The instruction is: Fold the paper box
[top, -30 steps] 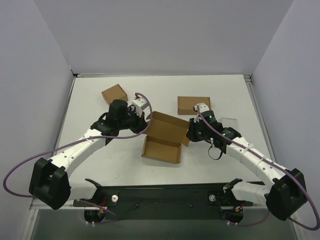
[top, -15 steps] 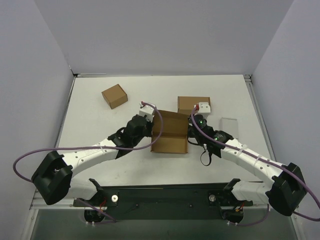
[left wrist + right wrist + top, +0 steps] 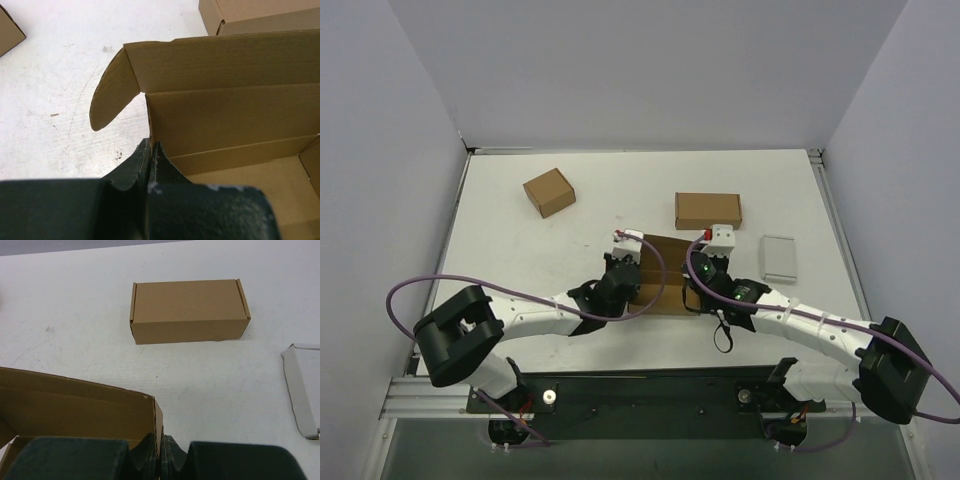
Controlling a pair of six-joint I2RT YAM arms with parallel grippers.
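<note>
paper box: plain brown, faint corrugation lines.
oblong carton: brown.
squarish carton: brown.
flat case: pale grey.
worktop: white, dark scuffs.
cables: purple.
arm links: white, black joints.

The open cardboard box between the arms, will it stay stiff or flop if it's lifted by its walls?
Probably floppy: the open box is thin card, and its rounded side flap sticks out unfolded. Likely light, since it looks empty inside. Walls pinched by the left claw and right claw may bend at creases.

Sm. carton, closed brown box, grey case.
</note>
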